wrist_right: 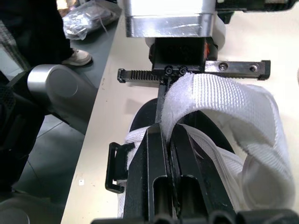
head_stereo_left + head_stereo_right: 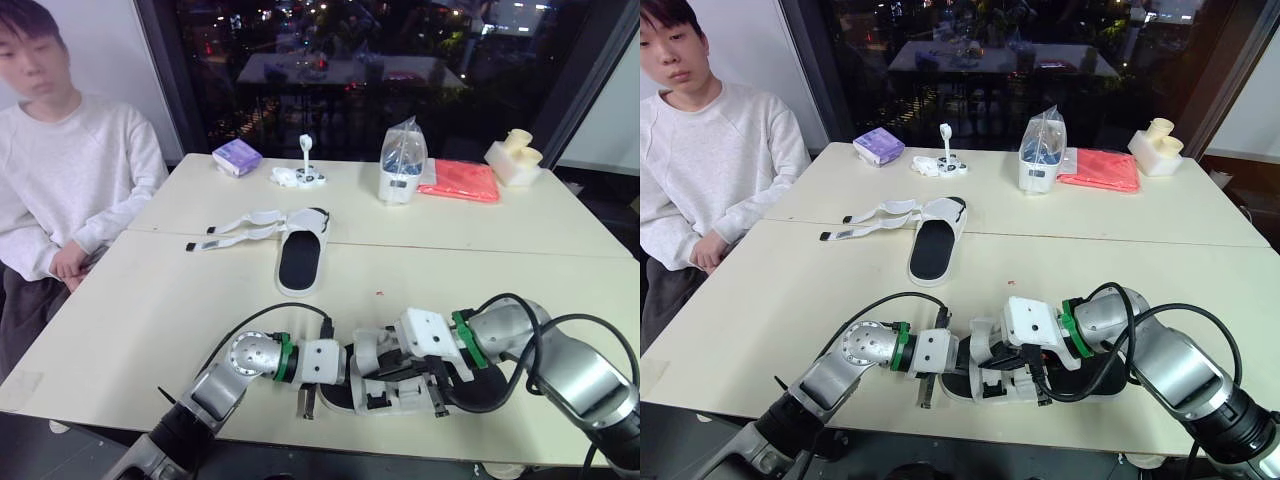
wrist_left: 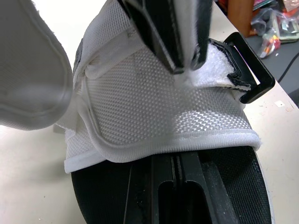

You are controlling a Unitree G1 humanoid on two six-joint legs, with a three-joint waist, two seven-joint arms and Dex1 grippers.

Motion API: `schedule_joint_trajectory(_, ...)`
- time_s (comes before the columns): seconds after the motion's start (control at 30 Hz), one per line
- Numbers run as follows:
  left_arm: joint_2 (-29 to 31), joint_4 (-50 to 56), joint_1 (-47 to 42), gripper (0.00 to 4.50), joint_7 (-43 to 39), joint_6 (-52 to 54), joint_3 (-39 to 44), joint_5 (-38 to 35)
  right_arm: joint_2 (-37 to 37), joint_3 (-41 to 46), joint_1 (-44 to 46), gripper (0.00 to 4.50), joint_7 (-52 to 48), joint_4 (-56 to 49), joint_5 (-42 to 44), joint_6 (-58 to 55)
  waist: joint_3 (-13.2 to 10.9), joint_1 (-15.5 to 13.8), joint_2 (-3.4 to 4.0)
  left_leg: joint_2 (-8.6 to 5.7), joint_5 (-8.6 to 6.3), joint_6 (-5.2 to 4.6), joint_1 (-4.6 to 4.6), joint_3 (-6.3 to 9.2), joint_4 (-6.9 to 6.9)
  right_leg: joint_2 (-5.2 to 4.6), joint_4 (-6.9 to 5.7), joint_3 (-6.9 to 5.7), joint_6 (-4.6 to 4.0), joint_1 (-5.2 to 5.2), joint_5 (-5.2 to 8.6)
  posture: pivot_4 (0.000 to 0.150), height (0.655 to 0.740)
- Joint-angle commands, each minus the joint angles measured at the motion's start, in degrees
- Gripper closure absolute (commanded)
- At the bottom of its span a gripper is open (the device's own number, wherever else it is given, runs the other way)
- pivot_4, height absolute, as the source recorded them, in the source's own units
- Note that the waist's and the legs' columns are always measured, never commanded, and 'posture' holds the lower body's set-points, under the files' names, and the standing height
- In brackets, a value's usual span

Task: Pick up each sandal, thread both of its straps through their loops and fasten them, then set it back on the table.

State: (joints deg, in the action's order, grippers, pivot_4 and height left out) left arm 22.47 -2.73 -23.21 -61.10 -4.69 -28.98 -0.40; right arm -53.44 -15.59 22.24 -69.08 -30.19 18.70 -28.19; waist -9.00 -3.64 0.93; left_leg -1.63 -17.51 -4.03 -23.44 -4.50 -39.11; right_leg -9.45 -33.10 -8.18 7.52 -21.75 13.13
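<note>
Where the head views place the near sandal (image 2: pixel 385 398) at the worktop's (image 2: pixel 140 320) front edge between both arms, the wrist views add the grip. The right end effector (image 1: pixel 167 137) is clamped on the white strap (image 1: pixel 224 98), just beside the black loop (image 3: pixel 247 70). The left end effector (image 3: pixel 180 163) is pressed together, its tips hidden under the mesh upper (image 3: pixel 177 116). A second sandal (image 2: pixel 300 262) lies mid-worktop, straps loose.
</note>
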Motion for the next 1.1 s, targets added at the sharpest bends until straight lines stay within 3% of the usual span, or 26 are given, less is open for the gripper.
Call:
schedule_joint_trajectory(0.03,1.3,-5.9,2.2,4.5,0.3,2.1,-2.9,4.4,-0.7,-0.6,1.0,4.47,-2.3,-1.1,-0.3,1.1,0.0,0.0,0.0,0.0,0.0,0.0,0.0,0.0,0.0,0.0,0.0,0.0,0.0,0.0,0.0,0.15,0.74)
schedule_joint_trajectory(0.57,0.5,-6.9,2.0,4.5,0.9,1.8,-2.8,4.5,-1.9,-6.3,5.2,4.47,-10.7,2.3,-5.0,3.8,0.0,-0.1,0.0,0.0,0.01,0.01,0.01,0.0,-0.03,0.0,0.0,0.0,0.0,0.03,0.0,0.15,0.74)
schedule_joint_trajectory(0.87,0.8,-7.3,2.0,4.5,0.9,1.7,-2.4,4.2,-1.8,-5.8,8.4,4.47,-13.6,3.0,-2.5,0.9,0.0,-0.1,0.0,0.0,0.01,0.01,0.02,0.0,-0.05,-0.01,0.0,-0.01,-0.01,0.05,-0.01,0.15,0.74)
schedule_joint_trajectory(1.1,0.7,-5.6,2.0,4.5,0.9,2.8,-2.5,4.2,-1.9,-6.1,9.5,4.47,-14.8,5.9,-5.2,5.2,0.0,-0.1,0.0,-0.01,0.01,0.02,0.02,0.0,-0.06,0.0,0.0,-0.01,-0.02,0.05,-0.01,0.15,0.74)
